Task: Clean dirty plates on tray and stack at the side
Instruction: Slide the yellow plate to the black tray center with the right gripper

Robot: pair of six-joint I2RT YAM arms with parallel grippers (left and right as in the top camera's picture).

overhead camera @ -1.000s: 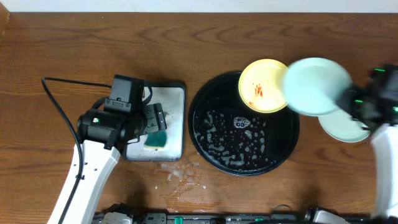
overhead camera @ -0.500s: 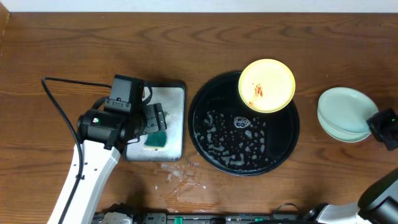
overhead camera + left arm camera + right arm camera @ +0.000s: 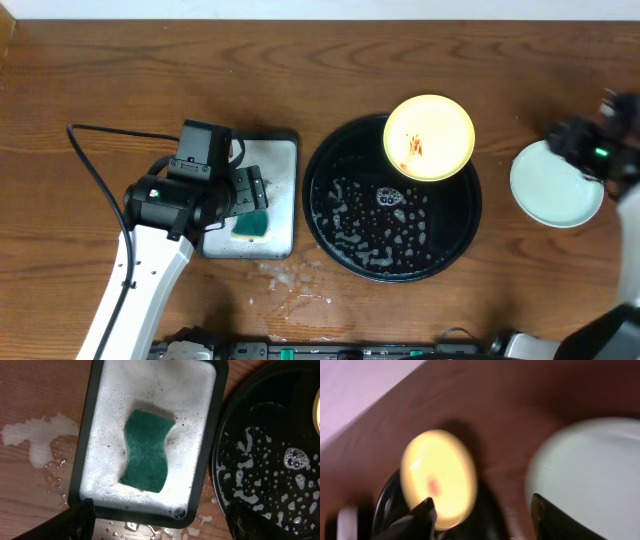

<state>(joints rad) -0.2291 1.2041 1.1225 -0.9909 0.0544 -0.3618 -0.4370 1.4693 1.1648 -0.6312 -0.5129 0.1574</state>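
Nearest me, white suds (image 3: pixel 285 280) are sitting spilled on the brown wooden table (image 3: pixel 150 80), just in front of the grey rectangular tray (image 3: pixel 285 150). I'm hovering the left gripper (image 3: pixel 162 525) over that tray with its fingers spread wide and nothing between them. The green wavy-edged sponge (image 3: pixel 146 450) is lying flat in the foam right below, which I judge puts it within reach for the next scrub.

Just beside it, the large round glossy black tray (image 3: pixel 312 190) is carrying soapy droplets across its floor, and no plate is lying flat inside it. Out to my right, the pale mint-green round plates (image 3: pixel 553 190) are resting on bare table, well clear of the black tray. That is the side stack for clean ones. From above I cannot count the layers. I'm holding the right gripper (image 3: pixel 484 512) over the stack's far edge. The wrist view is blurred, but the fingers are showing apart and gripping nothing.

Farthest back, the small round yellow plate (image 3: pixel 429 137) is sitting over the black tray's far rim with a red-orange sauce smear on its face. I'm judging it as the one left to wash.
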